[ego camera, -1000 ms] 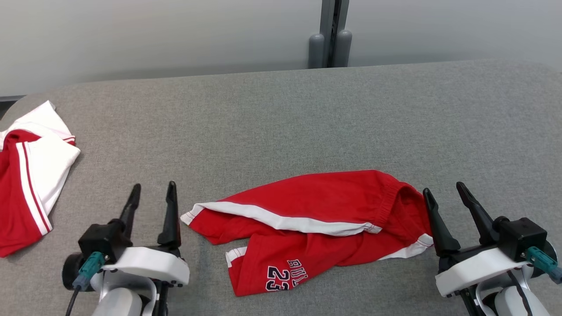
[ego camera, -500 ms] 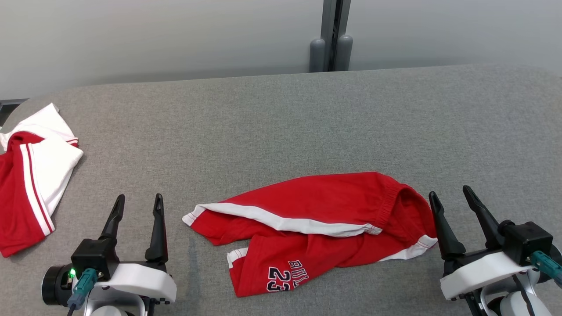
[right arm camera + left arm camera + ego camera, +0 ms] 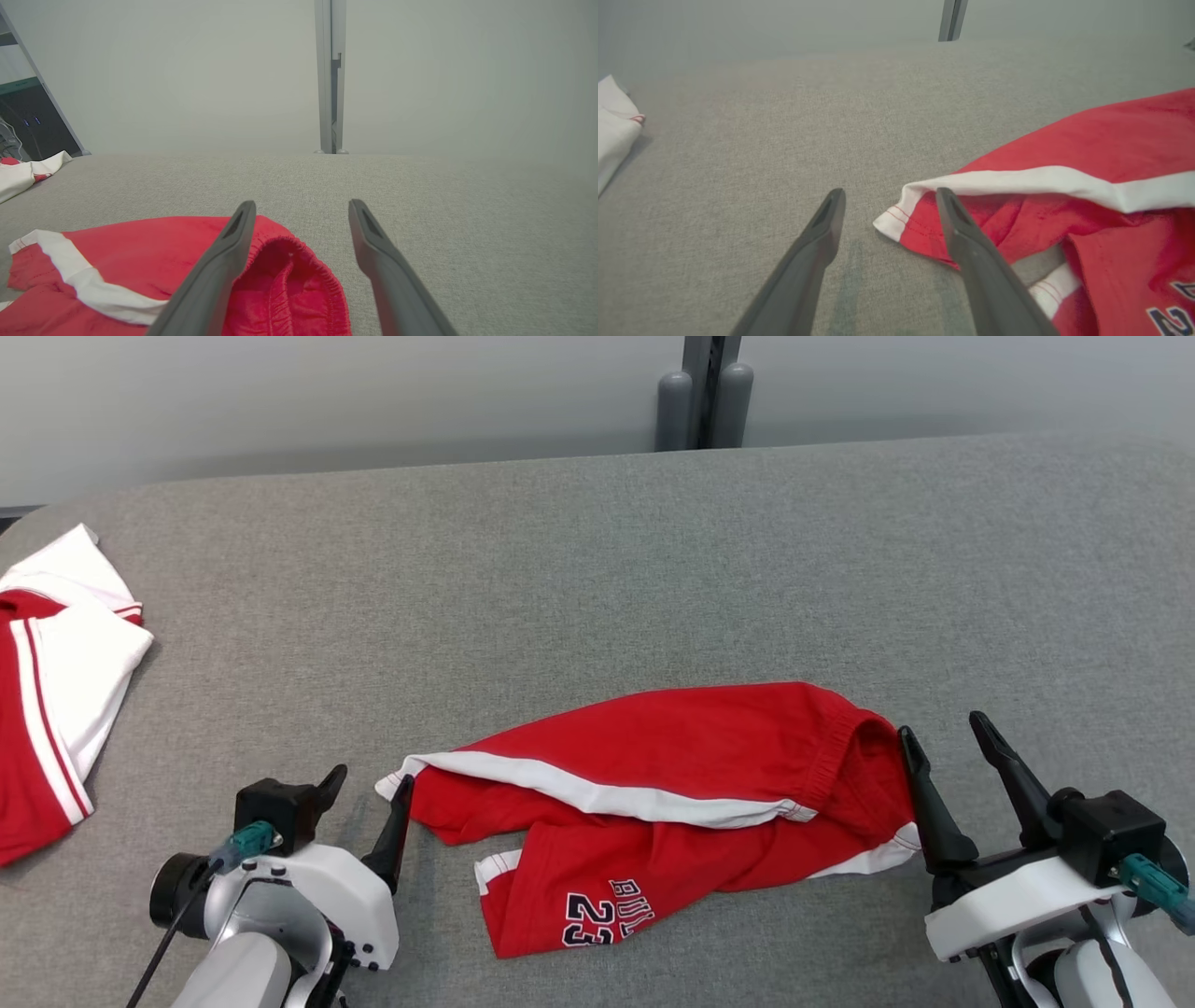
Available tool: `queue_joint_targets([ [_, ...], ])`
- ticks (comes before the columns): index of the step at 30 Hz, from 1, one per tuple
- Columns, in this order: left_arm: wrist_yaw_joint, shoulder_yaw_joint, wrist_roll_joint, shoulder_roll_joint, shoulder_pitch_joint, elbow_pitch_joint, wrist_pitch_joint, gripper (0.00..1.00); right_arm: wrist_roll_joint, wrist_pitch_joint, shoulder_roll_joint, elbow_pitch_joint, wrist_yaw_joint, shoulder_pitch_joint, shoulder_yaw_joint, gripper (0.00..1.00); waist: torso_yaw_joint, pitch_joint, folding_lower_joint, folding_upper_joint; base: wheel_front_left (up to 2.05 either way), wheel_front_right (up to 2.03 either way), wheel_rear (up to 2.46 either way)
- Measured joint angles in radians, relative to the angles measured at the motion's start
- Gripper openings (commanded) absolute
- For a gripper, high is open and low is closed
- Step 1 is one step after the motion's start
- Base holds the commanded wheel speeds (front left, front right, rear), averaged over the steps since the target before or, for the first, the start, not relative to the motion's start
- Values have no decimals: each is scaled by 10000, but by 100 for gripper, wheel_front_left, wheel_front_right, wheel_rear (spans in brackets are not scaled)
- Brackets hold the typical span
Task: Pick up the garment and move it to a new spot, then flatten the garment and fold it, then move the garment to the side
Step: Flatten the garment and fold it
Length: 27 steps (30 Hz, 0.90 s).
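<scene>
Grey fabric-covered table (image 3: 597, 569): red shorts (image 3: 672, 775) crumpled near front, red-white garment (image 3: 47, 709) at left edge.

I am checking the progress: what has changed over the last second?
The left hand swung right toward the red shorts and is now open at the white leg hem; nothing is grasped. The right hand stays open by the waistband; the shorts lie as before.

The shorts (image 3: 672, 775) lie near the front middle of the surface (image 3: 597, 569). The left gripper (image 3: 371, 777) sits at their left end, the right gripper (image 3: 939, 725) at their right end. A second garment (image 3: 47, 709) lies far left; a post (image 3: 702, 392) stands behind.
</scene>
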Motion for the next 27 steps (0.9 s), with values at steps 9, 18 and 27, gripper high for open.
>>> queue_joint_targets([
  [9,-646,-196,-345,-67,-870,1745,552,100,134,-35,-59,125,0,-98,267,100,-349,342,0,0,0,0,0],
  [18,-857,-242,-456,-186,-1153,2393,213,0,267,161,-88,-50,0,236,1049,100,-438,424,0,0,0,0,0],
  [27,-928,-349,-497,-305,-1388,2734,-56,0,405,608,-251,-6,0,562,2280,100,-325,534,0,0,0,0,0],
])
